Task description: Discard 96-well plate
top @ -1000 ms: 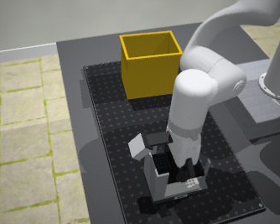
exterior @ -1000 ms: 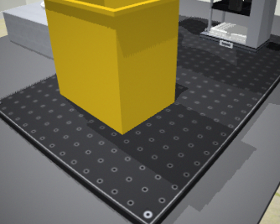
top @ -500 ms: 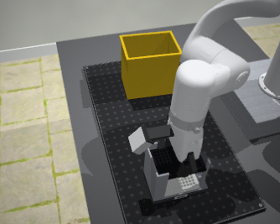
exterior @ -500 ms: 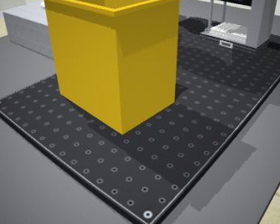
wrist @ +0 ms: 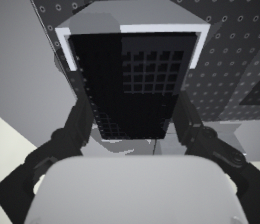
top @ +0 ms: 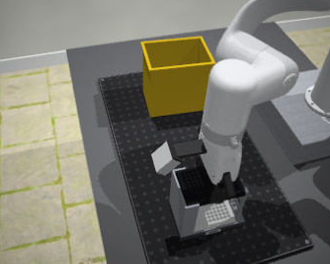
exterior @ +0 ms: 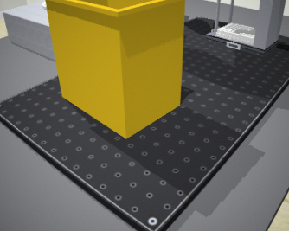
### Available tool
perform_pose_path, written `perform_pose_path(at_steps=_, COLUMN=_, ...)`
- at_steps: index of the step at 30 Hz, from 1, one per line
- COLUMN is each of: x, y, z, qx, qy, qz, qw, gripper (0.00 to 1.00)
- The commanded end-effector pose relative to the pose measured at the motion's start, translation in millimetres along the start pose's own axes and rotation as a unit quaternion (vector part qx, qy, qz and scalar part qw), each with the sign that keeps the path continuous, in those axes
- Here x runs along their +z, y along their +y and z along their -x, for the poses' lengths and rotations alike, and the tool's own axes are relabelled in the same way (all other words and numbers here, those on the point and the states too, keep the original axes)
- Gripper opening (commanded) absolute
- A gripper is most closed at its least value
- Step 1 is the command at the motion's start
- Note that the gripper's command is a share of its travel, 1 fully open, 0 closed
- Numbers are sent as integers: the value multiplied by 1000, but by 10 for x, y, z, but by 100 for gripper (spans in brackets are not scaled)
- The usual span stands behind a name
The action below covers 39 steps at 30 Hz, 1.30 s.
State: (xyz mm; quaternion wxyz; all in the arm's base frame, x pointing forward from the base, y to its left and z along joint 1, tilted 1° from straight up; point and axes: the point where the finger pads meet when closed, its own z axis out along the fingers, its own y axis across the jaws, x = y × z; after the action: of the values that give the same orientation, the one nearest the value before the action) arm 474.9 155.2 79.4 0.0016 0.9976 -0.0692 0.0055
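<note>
The upper 96-well plate (top: 203, 183) is dark and sits between my fingers, still in the top of the grey stack rack K1 (top: 206, 210). My gripper (top: 222, 185) is shut on it. In the wrist view the dark plate (wrist: 133, 85) fills the space between my two fingers, with the rack's pale frame (wrist: 133, 30) behind it. The lower plate (top: 220, 213) is white and sits low in the rack; it also shows in the exterior view (exterior: 237, 30). The yellow plastics bin W1 (top: 177, 75) stands upright at the far end of the board, well apart from the rack.
The bin (exterior: 116, 57) and the rack (exterior: 254, 16) stand on a black perforated board (top: 197, 169). My arm's base sits on a grey block (top: 305, 120) at the right. Tiled floor lies beyond the table's left edge.
</note>
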Motion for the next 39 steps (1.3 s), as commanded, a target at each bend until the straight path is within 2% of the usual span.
perform_pose_path(at_steps=1, x=-68, y=-7, z=-13, qx=0, qy=2, qz=-1, qw=1000, gripper=0)
perform_pose_path(at_steps=39, x=-619, y=-6, z=-12, qx=0, qy=2, qz=-1, qw=1000, gripper=0)
